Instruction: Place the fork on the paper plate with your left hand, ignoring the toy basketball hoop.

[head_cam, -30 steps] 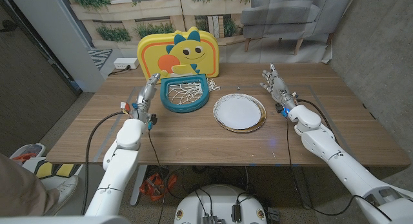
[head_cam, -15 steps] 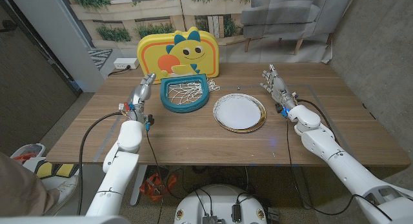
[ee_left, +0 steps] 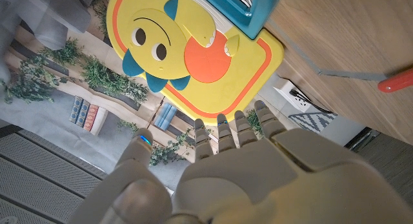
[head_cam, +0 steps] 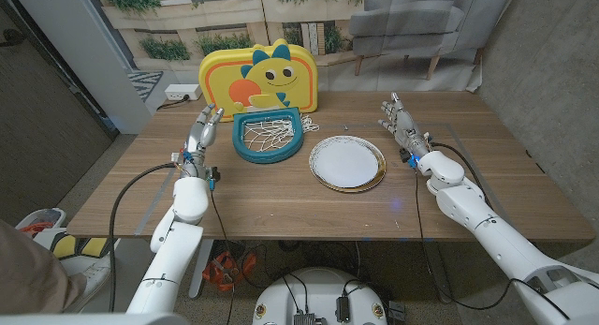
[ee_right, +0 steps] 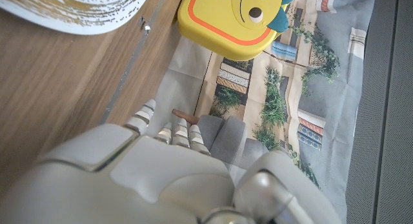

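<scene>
The fork [ee_left: 366, 75] is not in sight on the table. My left hand [head_cam: 201, 131] stands upright just left of the toy hoop [head_cam: 270, 138], fingers apart and holding nothing. The white paper plate [head_cam: 347, 162] with a gold rim sits right of the hoop and holds nothing. Past the plate's right side my right hand [head_cam: 398, 125] stands with fingers apart and nothing in it.
The hoop's yellow dinosaur backboard [head_cam: 259, 76] stands at the table's far edge, behind the teal ring and net. A white power strip [head_cam: 182, 96] lies beyond the far left corner. Bare wood [head_cam: 281, 208] runs along the near edge.
My left hand has drifted left, away from the hoop's rim, and its fingers have straightened upright. The right hand, plate and hoop have not moved.
</scene>
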`<move>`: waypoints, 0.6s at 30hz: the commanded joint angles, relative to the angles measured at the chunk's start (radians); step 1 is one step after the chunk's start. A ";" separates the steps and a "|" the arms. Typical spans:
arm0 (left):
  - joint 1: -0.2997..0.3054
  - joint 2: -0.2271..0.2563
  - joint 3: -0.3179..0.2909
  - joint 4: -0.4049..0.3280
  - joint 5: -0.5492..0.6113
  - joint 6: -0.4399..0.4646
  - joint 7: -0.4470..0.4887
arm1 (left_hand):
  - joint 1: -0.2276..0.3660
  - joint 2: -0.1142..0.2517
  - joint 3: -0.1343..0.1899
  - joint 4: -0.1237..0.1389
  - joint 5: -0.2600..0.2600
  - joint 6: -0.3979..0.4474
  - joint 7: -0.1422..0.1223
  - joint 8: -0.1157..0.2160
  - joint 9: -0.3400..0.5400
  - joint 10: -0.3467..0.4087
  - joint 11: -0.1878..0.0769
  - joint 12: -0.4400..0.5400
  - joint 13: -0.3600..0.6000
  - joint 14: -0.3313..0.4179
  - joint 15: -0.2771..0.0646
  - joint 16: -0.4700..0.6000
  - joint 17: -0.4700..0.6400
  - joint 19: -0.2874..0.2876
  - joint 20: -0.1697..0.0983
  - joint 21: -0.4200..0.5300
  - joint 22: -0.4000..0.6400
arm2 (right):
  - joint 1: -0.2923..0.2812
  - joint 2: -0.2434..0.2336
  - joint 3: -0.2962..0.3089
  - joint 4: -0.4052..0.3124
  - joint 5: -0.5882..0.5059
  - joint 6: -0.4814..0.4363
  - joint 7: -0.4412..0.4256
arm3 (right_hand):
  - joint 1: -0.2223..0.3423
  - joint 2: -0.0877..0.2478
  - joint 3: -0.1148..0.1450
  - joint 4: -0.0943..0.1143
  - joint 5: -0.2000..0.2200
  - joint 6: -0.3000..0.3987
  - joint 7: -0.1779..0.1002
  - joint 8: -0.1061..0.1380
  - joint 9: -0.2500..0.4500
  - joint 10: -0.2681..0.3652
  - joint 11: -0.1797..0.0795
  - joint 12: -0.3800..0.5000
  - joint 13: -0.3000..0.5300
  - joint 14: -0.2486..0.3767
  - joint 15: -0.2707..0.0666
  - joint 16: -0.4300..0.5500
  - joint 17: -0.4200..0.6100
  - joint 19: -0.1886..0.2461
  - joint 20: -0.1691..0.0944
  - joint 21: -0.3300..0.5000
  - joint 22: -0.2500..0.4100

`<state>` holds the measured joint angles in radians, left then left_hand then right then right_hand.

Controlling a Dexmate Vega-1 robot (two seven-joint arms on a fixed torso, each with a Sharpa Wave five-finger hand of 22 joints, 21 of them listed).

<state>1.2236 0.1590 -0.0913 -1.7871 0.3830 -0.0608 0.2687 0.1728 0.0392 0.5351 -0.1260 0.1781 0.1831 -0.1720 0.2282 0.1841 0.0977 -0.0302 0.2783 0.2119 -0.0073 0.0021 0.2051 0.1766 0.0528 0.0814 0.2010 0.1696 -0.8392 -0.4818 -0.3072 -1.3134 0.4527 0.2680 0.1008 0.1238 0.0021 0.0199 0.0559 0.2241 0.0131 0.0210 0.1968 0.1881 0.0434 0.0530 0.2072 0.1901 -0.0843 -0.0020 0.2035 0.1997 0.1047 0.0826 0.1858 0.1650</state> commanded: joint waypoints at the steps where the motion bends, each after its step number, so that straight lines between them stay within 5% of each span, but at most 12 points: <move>1: -0.006 0.000 0.018 0.000 0.086 0.046 0.058 | 0.031 -0.005 0.007 -0.021 0.005 -0.010 -0.010 -0.002 0.002 0.013 -0.001 0.006 0.001 0.007 0.002 0.001 0.003 0.008 0.007 0.000 0.003 | 0.006 0.003 -0.004 0.011 -0.031 0.038 -0.042 | 0.009 0.006 0.003 -0.007 -0.002 0.011 -0.004 0.008 0.002 0.015 -0.001 0.007 0.004 0.008 -0.002 0.008 0.003 0.015 0.000 0.009 0.004; 6: -0.010 0.005 0.018 -0.006 0.095 0.077 0.053 | 0.061 -0.012 0.012 -0.039 0.005 -0.034 0.003 -0.014 0.002 0.010 -0.002 0.002 0.001 0.003 0.008 -0.005 0.003 0.005 0.008 -0.004 0.004 | 0.003 -0.001 -0.006 0.008 -0.035 0.045 -0.056 | 0.012 0.007 0.004 -0.008 -0.002 0.011 -0.004 0.008 0.002 0.017 -0.002 0.007 0.004 0.011 -0.004 0.008 0.002 0.017 0.001 0.009 0.004; 13: -0.005 0.014 0.037 -0.035 0.157 0.143 0.071 | 0.117 -0.037 0.015 -0.053 0.003 -0.095 0.064 -0.033 0.004 0.018 -0.020 0.001 0.005 0.003 0.011 -0.009 0.005 0.000 0.015 -0.008 0.004 | 0.005 -0.001 -0.013 0.011 -0.044 0.059 -0.071 | 0.016 0.009 0.005 -0.011 -0.002 0.020 0.001 0.011 0.002 0.031 -0.003 0.011 0.005 0.017 -0.004 0.009 0.002 0.022 0.001 0.010 0.004; 18: 0.004 0.008 0.041 -0.059 0.180 0.193 0.079 | 0.143 -0.048 0.016 -0.056 0.003 -0.106 0.081 -0.033 0.005 0.030 -0.027 0.004 0.008 0.022 0.007 -0.003 0.006 0.006 0.020 -0.006 0.005 | 0.004 -0.003 -0.019 0.009 -0.049 0.063 -0.080 | 0.018 0.009 0.006 -0.012 -0.002 0.023 0.003 0.012 0.002 0.035 -0.002 0.012 0.005 0.019 -0.005 0.010 0.002 0.024 0.000 0.010 0.004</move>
<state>1.2167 0.1669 -0.0654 -1.8057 0.4960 0.0366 0.3254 0.3025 -0.0045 0.5489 -0.1781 0.1781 0.0809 -0.0983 0.1949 0.1839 0.1193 -0.0518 0.2783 0.2165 -0.0004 0.0081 0.1973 0.1795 0.0516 0.0883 0.1948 0.1696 -0.8357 -0.4807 -0.3155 -1.3047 0.4179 0.3150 0.0443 0.1325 0.0108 0.0280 0.0479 0.2241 0.0291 0.0230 0.2041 0.1881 0.0697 0.0519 0.2146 0.1934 -0.0702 -0.0056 0.2072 0.1999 0.1170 0.0842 0.1857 0.1650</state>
